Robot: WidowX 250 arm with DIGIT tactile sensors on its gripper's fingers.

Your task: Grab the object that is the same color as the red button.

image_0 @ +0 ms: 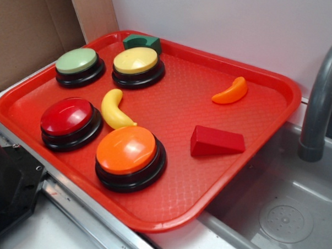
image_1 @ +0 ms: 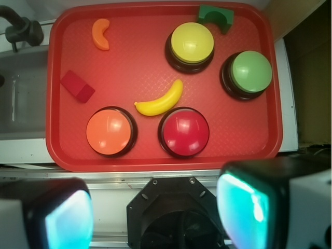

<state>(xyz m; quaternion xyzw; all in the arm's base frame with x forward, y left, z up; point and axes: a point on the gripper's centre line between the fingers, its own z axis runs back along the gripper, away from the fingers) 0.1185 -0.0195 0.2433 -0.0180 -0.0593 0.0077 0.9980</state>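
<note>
The red wedge block lies on the red tray, right of the orange button; it shows in the wrist view at the tray's left. The dark-red button stands at the tray's near left, and in the wrist view near the tray's bottom edge. My gripper is open and empty, high above, over the robot base outside the tray's near edge. It is out of the exterior view.
On the tray: orange button, yellow button, green button, yellow banana, orange crescent, green arch block. A grey sink with faucet is right. Black robot base sits below the gripper.
</note>
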